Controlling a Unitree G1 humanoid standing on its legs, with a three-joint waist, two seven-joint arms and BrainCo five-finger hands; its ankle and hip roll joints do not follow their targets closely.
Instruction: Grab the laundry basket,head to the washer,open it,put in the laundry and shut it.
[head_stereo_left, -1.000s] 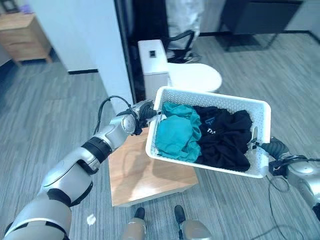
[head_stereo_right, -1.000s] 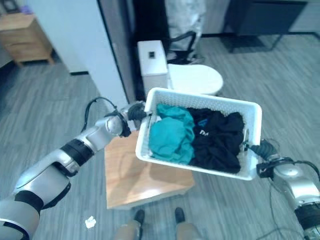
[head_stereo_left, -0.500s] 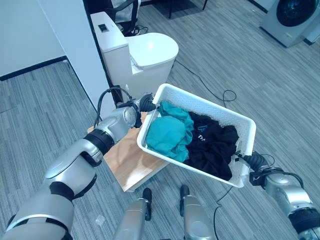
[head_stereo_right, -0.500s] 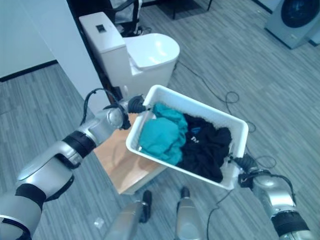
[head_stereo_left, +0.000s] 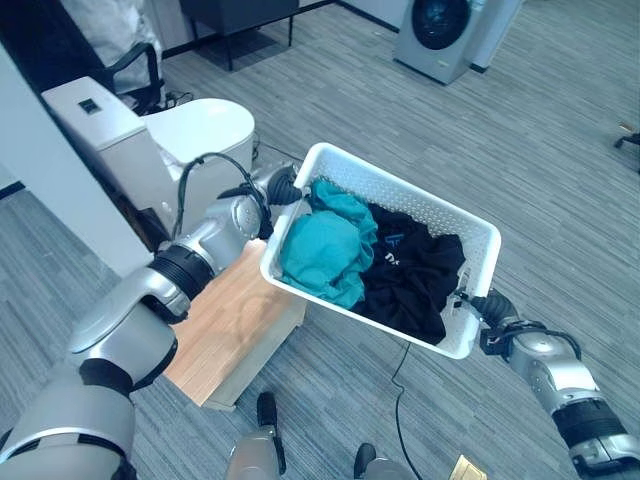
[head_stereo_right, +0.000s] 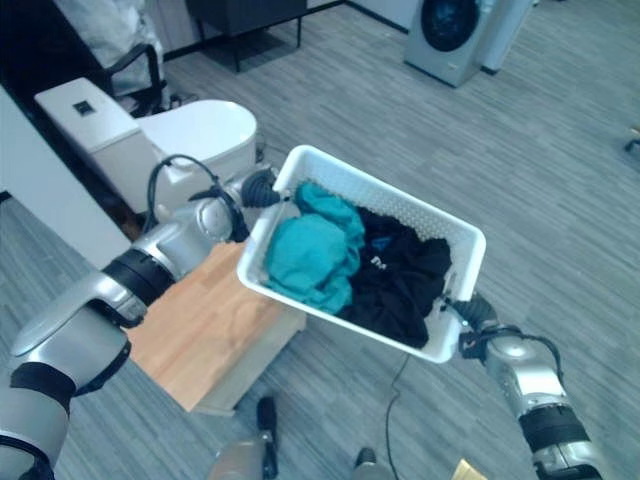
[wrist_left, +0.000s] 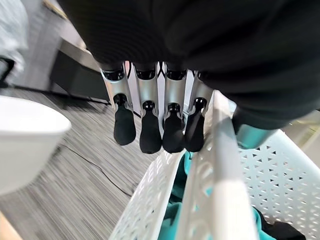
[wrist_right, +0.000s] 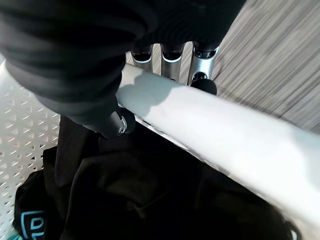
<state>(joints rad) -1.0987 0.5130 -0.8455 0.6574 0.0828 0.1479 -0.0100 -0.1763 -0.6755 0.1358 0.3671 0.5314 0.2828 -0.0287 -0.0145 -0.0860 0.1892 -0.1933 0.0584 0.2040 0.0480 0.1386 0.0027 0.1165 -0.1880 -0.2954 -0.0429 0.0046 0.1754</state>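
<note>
The white plastic laundry basket (head_stereo_left: 455, 226) hung in the air between the two hands, a rectangular tub with rounded corners and walls pierced in a fine triangular lattice. Its long axis ran from the robot's left hand down toward its right hand, so the basket sat skewed, one short end nearer the toilet and the other lower and nearer the robot. Inside, a crumpled teal garment (head_stereo_left: 322, 250) filled the end by the left hand and a rumpled black garment (head_stereo_left: 417, 277) with a small pale print filled the end by the right hand, the two touching in the middle. The left hand (wrist_left: 152, 117) gripped the short rim at the teal end, fingers down the outside wall and thumb inside. The right hand (wrist_right: 118, 122) was clamped over the smooth rim at the opposite short end, thumb pressing on the inner side above the black cloth, fingers wrapped behind. Beneath the basket's left-hand end stood a low wooden table (head_stereo_left: 225, 330) with a light grain top. Beyond that end was a glossy white toilet (head_stereo_left: 190, 135), and well beyond the basket a front-loading washer (head_stereo_left: 440, 30) stood on grey plank flooring (head_stereo_left: 560, 150).
</note>
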